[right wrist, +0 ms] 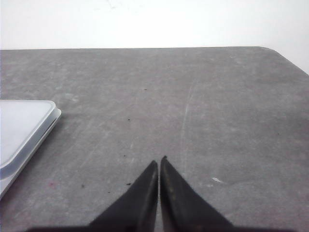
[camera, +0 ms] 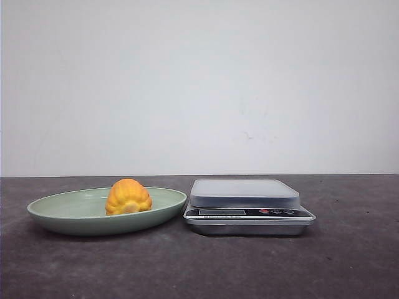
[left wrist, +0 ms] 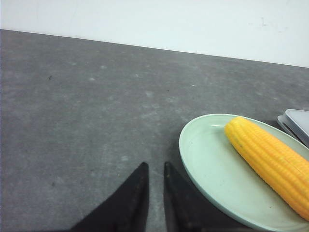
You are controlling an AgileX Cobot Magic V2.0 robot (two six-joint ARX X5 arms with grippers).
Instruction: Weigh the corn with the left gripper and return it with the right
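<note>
The orange-yellow corn (camera: 128, 197) lies in a pale green oval plate (camera: 56, 212) left of the scale (camera: 244, 194). Neither arm shows in the front view. In the left wrist view the corn (left wrist: 270, 164) lies lengthwise on the plate (left wrist: 212, 169). My left gripper (left wrist: 155, 165) hovers over bare table just outside the plate's rim, its black fingers a narrow gap apart with nothing between them. My right gripper (right wrist: 159, 159) is shut and empty over the table, off to the side of the scale (right wrist: 19, 130).
The silver scale has a grey weighing pan and a button panel (camera: 249, 212) facing the front. A corner of the scale (left wrist: 295, 123) shows past the plate. The dark grey table meets a white wall behind; its far corner (right wrist: 270, 48) shows in the right wrist view.
</note>
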